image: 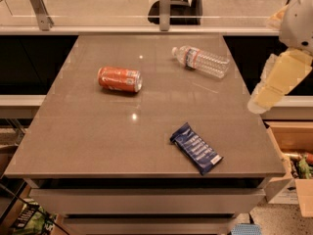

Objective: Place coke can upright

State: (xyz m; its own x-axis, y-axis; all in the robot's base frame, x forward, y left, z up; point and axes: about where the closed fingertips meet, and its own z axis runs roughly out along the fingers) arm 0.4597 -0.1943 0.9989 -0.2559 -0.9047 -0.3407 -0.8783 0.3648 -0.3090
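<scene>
The coke can lies on its side on the left-centre of the grey table, its silver end facing right. It is orange-red with white markings. Cream and white parts of my arm show at the right edge, beside the table and well to the right of the can. My gripper itself is in view.
A clear plastic water bottle with a red-and-white label lies on its side at the back right. A blue snack bar lies near the front right. A glass railing runs behind the table. Cardboard boxes stand at the right.
</scene>
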